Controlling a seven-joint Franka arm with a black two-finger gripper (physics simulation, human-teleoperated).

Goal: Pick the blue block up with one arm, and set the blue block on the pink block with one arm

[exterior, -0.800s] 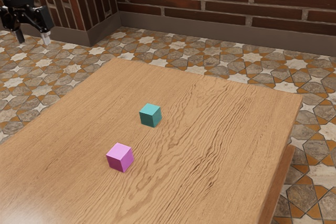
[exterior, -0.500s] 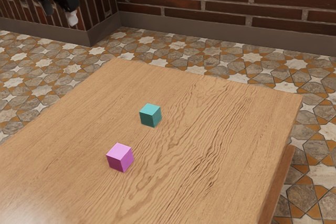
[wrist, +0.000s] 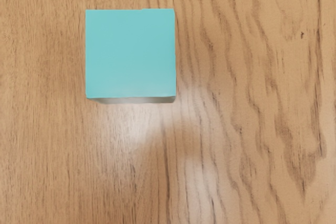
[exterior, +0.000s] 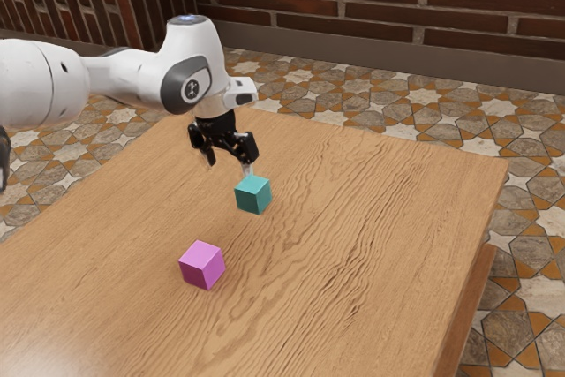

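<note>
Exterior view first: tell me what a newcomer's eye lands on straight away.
The big white robot arm reaching in from the exterior view's left grabs the eye. Its black jaws are open close above the small teal-blue cube near the middle of the wooden table. A bright pink cube sits apart from it, nearer the camera.

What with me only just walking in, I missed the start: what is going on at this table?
A robot arm is working on stacking two blocks on a wooden table. Its black gripper hovers open just above the blue block, which rests on the table, not yet grasped. The pink block sits apart from it, nearer the camera, with nothing on top.
</note>
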